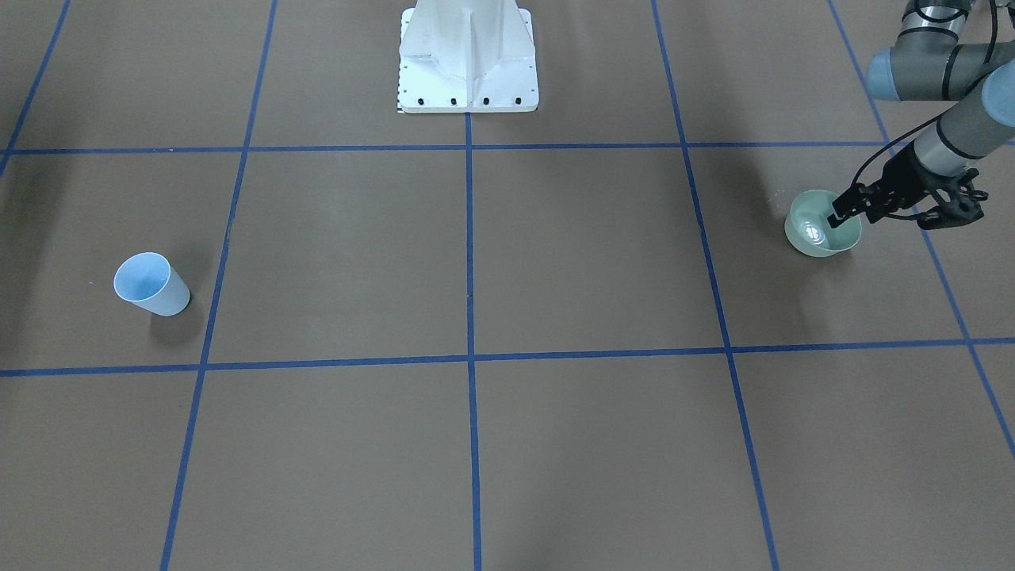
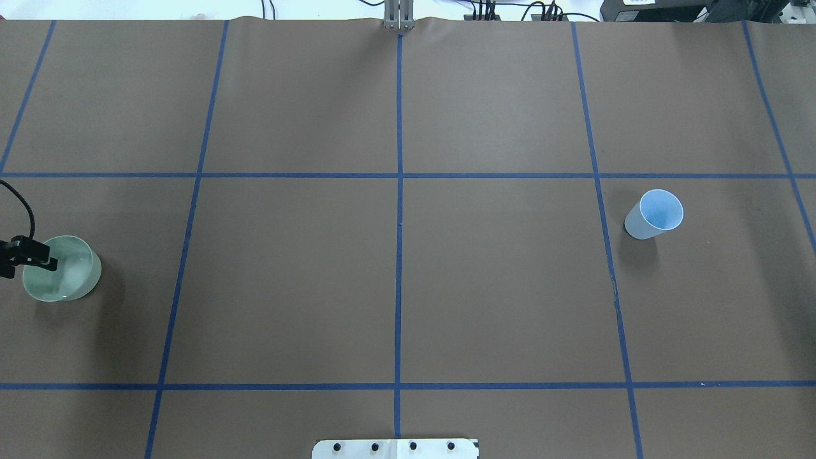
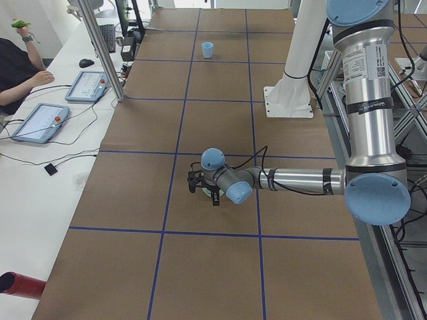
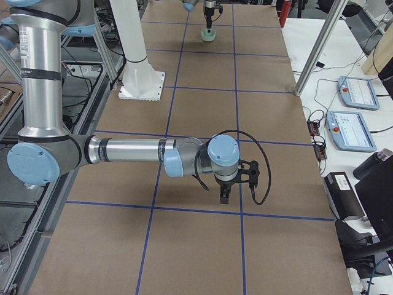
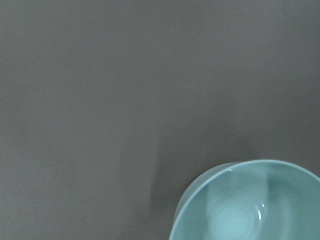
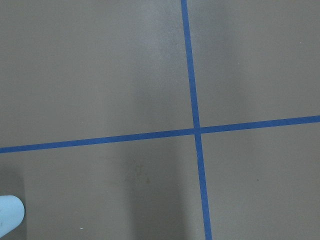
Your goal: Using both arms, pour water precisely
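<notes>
The left end effector [image 1: 842, 211] is at the rim of the pale green bowl [image 1: 823, 224], with one black finger reaching inside the wall. It does not pinch that rim yet, but only straddles it. The right end effector [image 4: 224, 198] shows only in the right side view, hanging low over the table [image 1: 507, 262], and it is wide open. The water [image 1: 813, 232] sits in the bottom of the bowl and shows only as faint glints. The pale blue cup [image 1: 151, 284] stands upright, well apart from the bowl on the table's other half.

Several things could go wrong from here:

- **Bowl swinging:** a hold on one thin edge may let the bowl swing or slip once it is lifted, and the shallow water would slosh over the side.
- **Stream missing the cup:** the bowl has a wide lip and no spout, so a tilt is likely to send the stream down the outer wall or spread it past the cup's narrow mouth.
- **Cup tipping:** the cup looks light, so a nudge from the right end effector could knock it over.
- **Misaligned arms:** both vessels must meet somewhere between their present places, and a misjudged height would wet the brown table.

A white label runs along the near arm's upright tube [image 3: 363, 67] in the left side view, but its print is too small to read. Neither the cup nor the bowl shows any brand or writing.
</notes>
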